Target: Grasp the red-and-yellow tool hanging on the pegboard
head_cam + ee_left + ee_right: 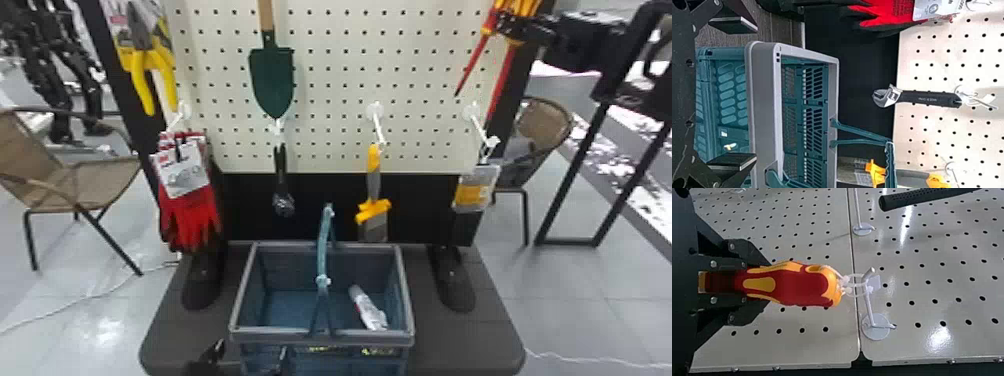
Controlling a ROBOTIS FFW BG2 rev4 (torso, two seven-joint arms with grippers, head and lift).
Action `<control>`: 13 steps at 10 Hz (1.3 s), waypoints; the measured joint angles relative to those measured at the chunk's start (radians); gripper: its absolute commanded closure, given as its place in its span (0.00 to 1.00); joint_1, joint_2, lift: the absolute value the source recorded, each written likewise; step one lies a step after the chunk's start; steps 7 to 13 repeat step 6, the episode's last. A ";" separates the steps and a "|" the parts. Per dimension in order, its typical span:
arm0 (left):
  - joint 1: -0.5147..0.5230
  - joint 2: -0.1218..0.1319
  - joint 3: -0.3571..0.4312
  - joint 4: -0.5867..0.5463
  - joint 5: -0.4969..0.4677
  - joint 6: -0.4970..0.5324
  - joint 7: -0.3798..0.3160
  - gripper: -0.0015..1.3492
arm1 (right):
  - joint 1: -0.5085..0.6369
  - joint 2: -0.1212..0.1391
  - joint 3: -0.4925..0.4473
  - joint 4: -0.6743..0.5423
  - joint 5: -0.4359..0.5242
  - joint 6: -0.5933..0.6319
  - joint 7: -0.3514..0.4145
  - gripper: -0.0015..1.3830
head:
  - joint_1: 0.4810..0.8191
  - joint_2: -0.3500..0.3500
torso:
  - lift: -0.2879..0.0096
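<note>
The red-and-yellow tool [789, 284] hangs high on the right of the white pegboard [350, 60], tied by a white loop to a hook [873, 327]. Its thin red shafts [480, 55] slant down across the board. My right gripper [764, 282] is shut on the tool's handle, one black finger on each side; from the head it sits at the board's top right corner [515, 25]. My left gripper [750, 92] is open and holds nothing, low at the near edge of the table [212, 352] beside the basket.
A grey-rimmed teal basket [320, 335] with an upright handle holds a small tube [367, 307]. On the board hang yellow pliers [150, 65], a green trowel [271, 80], red gloves [187, 210], a wrench [907, 96], a yellow scraper [372, 200] and a packet [475, 187].
</note>
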 measured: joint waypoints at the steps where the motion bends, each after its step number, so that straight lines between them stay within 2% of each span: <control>1: 0.001 0.000 0.000 0.000 0.000 -0.001 0.000 0.12 | 0.000 0.000 0.000 0.002 0.000 0.000 0.000 0.93 | 0.20 0.50 | 0.63; 13: 0.001 0.000 0.000 0.000 0.000 -0.003 0.000 0.12 | 0.002 0.002 0.000 0.005 -0.006 -0.001 0.000 0.93 | 0.20 0.50 | 0.63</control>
